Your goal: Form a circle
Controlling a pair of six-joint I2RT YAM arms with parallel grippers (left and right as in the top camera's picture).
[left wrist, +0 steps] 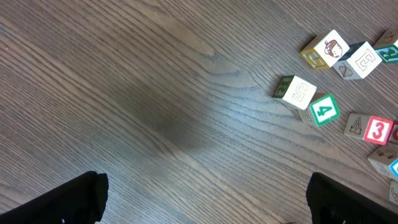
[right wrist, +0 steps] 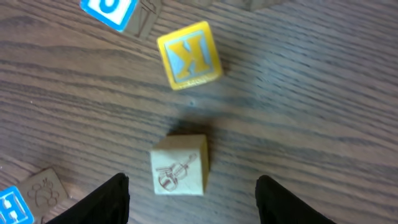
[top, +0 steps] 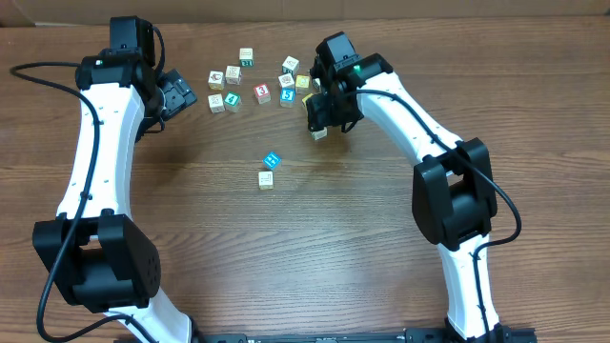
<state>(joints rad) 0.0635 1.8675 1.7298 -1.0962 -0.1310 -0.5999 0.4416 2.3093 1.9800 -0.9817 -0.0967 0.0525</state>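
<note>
Two cubes lie mid-table, a blue "H" wooden cube [top: 272, 159] just beside a whitish wooden cube [top: 266, 178]. Roughly ten scattered cubes [top: 262, 92] lie far. The right gripper [right wrist: 193, 186] is partly spread, straddling a pale picture cube [right wrist: 179, 165] without touching it, with one yellow "K" cube [right wrist: 188, 55] beyond. The left gripper [left wrist: 205, 193] gapes wide and empty.

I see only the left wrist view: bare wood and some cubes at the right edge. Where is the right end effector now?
Observer: The right end effector is low over a whitish cube with a drawing on it. Its jaws stand on either side, with gaps.
Operator: Does any cube lie apart from the others?
Observer: Yes. A blue cube and a pale cube sit close beside each other, away from the scattered cubes and nearer the robot's base.
Operator: What is just beyond the whitish cube?
Observer: A yellow K cube, turned a little and not touching it.
</note>
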